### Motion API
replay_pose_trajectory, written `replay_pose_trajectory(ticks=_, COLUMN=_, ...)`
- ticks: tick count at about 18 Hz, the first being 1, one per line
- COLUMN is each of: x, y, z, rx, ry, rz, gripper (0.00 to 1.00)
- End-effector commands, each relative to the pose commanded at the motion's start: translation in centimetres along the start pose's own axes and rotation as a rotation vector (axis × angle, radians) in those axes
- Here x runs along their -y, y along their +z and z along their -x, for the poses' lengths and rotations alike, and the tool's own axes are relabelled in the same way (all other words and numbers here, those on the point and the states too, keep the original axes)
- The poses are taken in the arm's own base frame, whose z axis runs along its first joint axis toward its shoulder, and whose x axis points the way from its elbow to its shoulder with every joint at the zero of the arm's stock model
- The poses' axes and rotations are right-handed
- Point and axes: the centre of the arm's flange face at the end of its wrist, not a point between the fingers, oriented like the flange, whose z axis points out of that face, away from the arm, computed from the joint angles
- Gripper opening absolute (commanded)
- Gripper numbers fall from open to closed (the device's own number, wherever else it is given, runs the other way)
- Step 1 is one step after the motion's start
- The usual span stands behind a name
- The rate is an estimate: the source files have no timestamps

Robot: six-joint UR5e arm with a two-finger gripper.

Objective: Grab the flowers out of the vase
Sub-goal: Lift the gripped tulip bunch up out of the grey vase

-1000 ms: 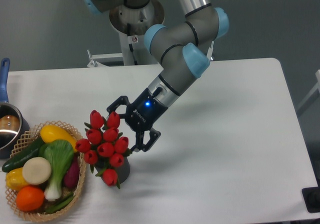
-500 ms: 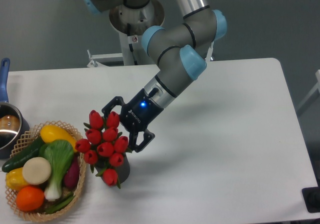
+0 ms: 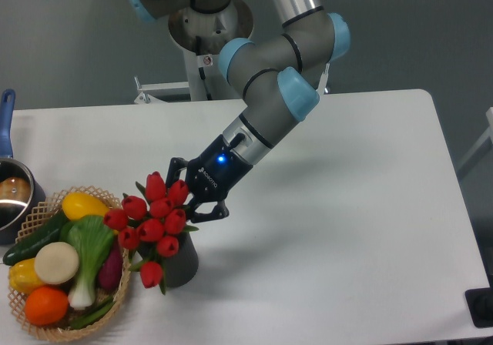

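The flowers (image 3: 151, 223), a bunch of red tulip buds with small green leaves, stand in the dark grey vase (image 3: 182, 263) at the front left of the white table and lean left toward the basket. My gripper (image 3: 190, 197) reaches in from the upper right and its fingers are closed on the right side of the bunch, just above the vase rim. The fingertips are partly hidden behind the buds. The vase stands on the table.
A wicker basket (image 3: 123, 287) of colourful vegetables sits just left of the vase, almost touching the leaning flowers. A blue-handled metal pot (image 3: 11, 195) is at the left edge. The arm's base stands at the back beyond the table.
My gripper moved slightly left into the bunch and its fingers closed. The flowers shifted and tilted left toward the basket, showing more of the vase.
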Motion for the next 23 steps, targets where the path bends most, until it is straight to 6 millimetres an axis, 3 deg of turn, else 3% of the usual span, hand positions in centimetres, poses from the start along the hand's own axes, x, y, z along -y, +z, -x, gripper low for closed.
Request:
replay_pose_trajectory(ticks=5, x=3.8, y=-2.8, z=1.7, rx=0.055, ry=-0.075, rz=-0.032, gripper=0.0)
replay_pose_trajectory(ticks=9, x=4.6, y=-4.0, z=2.2, rx=0.074, ry=-0.102, rz=-0.046, gripper=0.0)
replay_pose_trajectory(ticks=12, x=6.1, y=-6.7, z=1.6, rx=0.076, ry=-0.13, rz=-0.117, gripper=0.0)
replay_pose_trajectory(ticks=16, x=7.1, y=-8.0, z=1.4, rx=0.078, ry=-0.135, rz=-0.15, gripper=0.0)
replay_pose_trajectory(ticks=20, x=8.9, y=-10.7, z=2.1, rx=0.084, ry=-0.187, rz=-0.208, gripper=0.0)
replay_pose_trajectory(ticks=23, x=9.7, y=-11.6, z=2.3, rx=0.086, ry=-0.189, rz=-0.226, gripper=0.0)
